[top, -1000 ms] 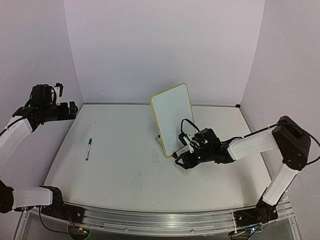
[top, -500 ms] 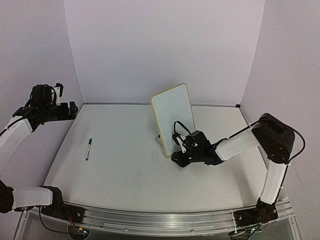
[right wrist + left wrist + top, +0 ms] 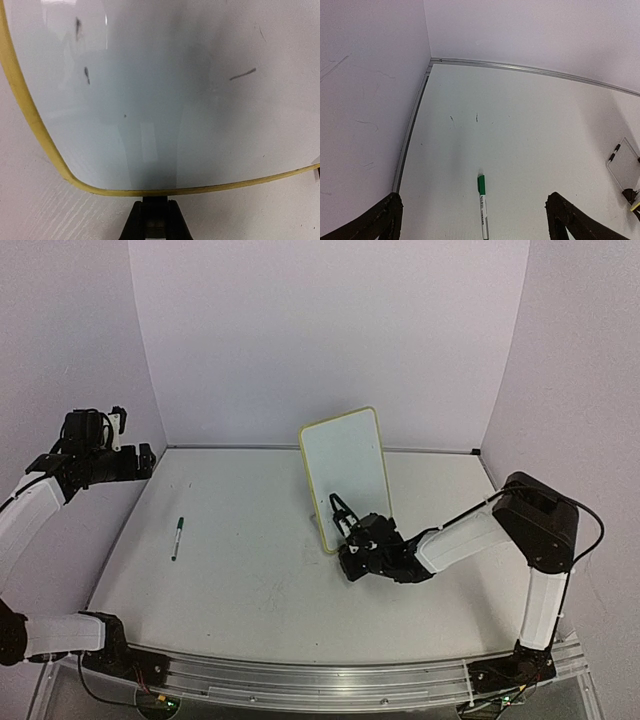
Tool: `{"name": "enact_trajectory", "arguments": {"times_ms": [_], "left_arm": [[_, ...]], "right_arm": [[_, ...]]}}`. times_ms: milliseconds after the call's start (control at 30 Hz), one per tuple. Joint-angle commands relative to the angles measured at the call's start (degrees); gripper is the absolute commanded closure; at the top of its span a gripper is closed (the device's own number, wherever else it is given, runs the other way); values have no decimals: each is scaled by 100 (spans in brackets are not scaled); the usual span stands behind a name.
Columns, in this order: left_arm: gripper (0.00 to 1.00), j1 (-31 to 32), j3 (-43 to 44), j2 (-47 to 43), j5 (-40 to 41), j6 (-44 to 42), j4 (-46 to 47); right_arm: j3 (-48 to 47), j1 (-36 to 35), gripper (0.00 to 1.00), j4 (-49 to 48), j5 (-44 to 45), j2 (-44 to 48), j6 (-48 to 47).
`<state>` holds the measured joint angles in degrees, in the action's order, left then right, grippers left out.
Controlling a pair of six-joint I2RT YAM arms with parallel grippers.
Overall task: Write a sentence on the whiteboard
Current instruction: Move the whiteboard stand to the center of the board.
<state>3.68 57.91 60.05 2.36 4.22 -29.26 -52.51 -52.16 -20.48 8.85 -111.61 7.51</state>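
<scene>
The whiteboard (image 3: 345,475) stands tilted on edge at mid-table, with a white face and a thin yellow frame. Up close its face (image 3: 165,100) carries only a few dark smudges; no sentence shows on it. My right gripper (image 3: 346,558) lies low at the board's near bottom edge. Its fingers (image 3: 131,222) are pressed together around a small black foot under the yellow frame (image 3: 150,191). A white marker with a green cap (image 3: 177,538) lies on the table's left side. My left gripper (image 3: 140,462) hangs high at the far left, open above the marker (image 3: 483,207).
Pale walls close the table in on the left, back and right. A metal rail (image 3: 520,67) runs along the back edge. Another black foot (image 3: 316,170) sticks out at the board's right edge. Small dark marks (image 3: 465,119) dot the tabletop.
</scene>
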Motion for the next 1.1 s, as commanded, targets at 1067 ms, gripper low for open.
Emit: {"name": "enact_trajectory", "arguments": {"times_ms": [1067], "left_arm": [[1, -17, 36, 141, 45, 154, -12]], "right_arm": [[-2975, -1358, 61, 2628, 1927, -1632, 3021]]}}
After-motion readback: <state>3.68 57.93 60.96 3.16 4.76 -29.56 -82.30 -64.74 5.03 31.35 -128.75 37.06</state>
